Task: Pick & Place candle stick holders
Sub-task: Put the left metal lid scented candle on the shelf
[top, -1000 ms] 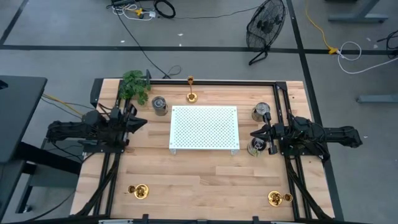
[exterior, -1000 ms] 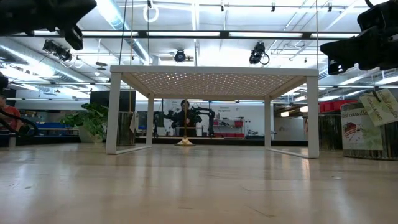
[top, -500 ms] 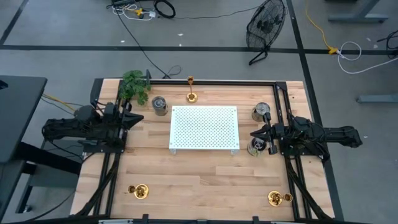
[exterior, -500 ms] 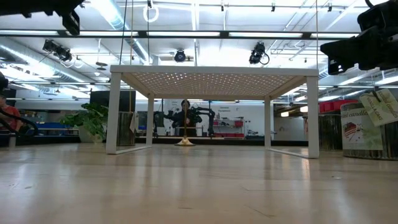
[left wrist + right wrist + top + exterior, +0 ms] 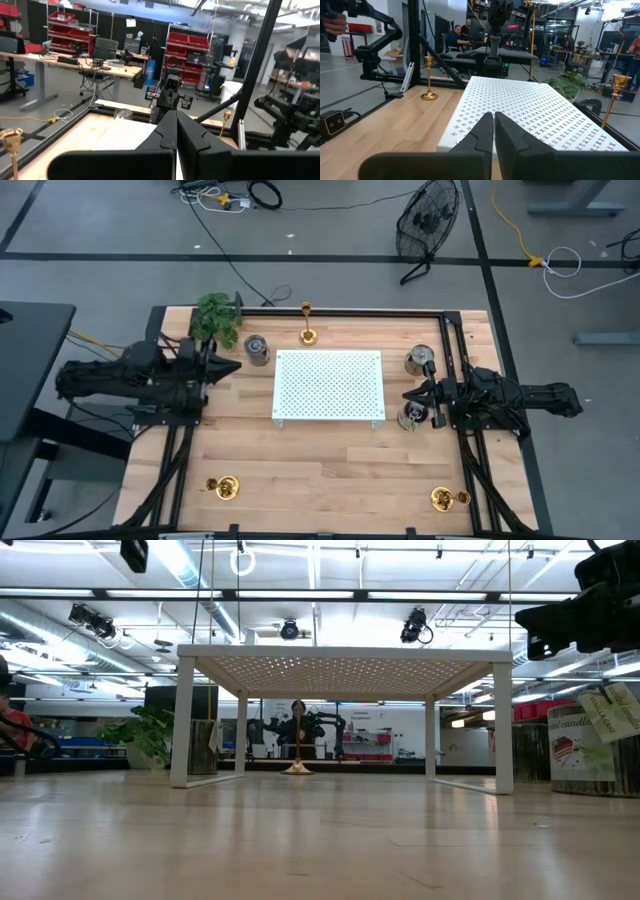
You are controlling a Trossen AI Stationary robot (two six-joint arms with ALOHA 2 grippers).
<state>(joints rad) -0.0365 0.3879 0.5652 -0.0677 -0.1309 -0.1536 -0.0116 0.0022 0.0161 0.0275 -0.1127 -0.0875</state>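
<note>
Candle stick holders stand apart: one [image 5: 308, 323] at the far edge, nearer the left gripper [image 5: 228, 367], two at the near corners. Both grippers, right gripper [image 5: 412, 394] included, are closed and empty.

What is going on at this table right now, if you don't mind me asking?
Nothing is being handled yet. The left gripper and right gripper hang above the table's sides, fingers shut and empty, flanking the white perforated stand. One candle stick holder stands behind the stand; the two other holders sit near the front corners.
</note>
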